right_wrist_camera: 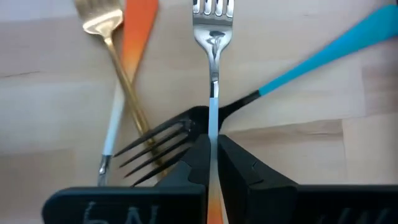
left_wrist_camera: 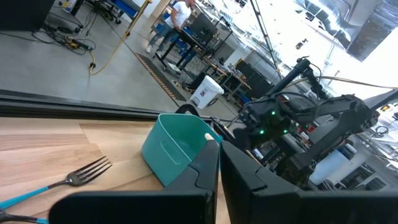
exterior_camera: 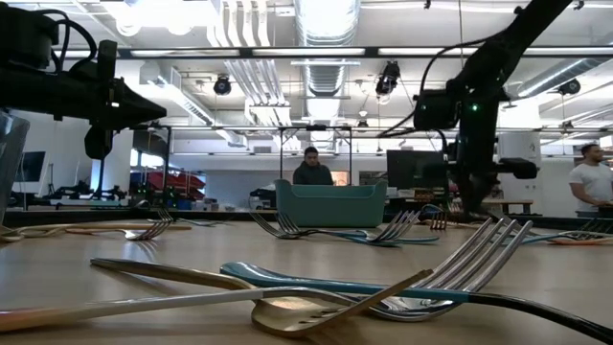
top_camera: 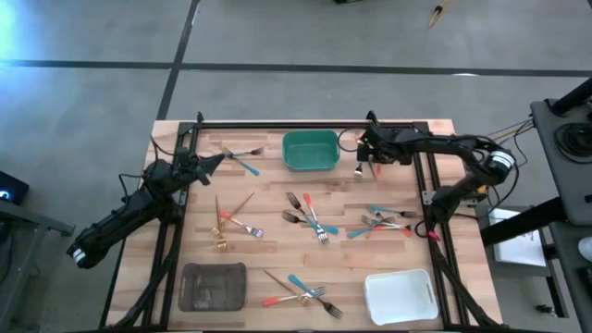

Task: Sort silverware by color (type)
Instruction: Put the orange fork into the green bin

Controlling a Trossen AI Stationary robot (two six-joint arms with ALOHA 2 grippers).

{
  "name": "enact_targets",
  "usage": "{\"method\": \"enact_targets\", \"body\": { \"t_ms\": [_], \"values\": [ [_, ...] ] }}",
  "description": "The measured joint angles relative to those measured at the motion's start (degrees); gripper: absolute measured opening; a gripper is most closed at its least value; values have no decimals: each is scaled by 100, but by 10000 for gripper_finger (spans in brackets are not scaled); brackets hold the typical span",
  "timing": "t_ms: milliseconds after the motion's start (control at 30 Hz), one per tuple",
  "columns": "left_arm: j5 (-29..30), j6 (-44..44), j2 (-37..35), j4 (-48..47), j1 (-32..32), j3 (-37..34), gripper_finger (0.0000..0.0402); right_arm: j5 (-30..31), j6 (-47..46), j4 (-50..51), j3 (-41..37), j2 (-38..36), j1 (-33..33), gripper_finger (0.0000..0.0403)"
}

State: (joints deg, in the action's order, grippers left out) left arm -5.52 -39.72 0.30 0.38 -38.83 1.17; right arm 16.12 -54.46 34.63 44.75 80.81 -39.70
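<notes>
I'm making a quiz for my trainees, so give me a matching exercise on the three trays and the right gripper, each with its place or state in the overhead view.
Things:
1. green tray
2. white tray
3. grey tray
4. right gripper

Places or states:
A. shut on a silver fork
B. lower left of the table in the high view
C. top centre of the table in the high view
D. lower right of the table in the high view

Pairs: 1-C, 2-D, 3-B, 4-A
</notes>
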Motion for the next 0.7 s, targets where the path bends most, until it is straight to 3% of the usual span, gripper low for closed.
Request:
{"method": "enact_targets", "body": {
  "t_ms": [233,467,700],
  "values": [
    [-1,1,-2,0,0,0,0,-197,267,-440,63,-665,293,9],
    [-1,0,-1,0,-2,0,0,-583,1191,-2539,72,-1024,929,9],
    [-1,0,-1,0,-1,-1,0,-584,2791,-4249,85,-715,1317,9]
  ]
}}
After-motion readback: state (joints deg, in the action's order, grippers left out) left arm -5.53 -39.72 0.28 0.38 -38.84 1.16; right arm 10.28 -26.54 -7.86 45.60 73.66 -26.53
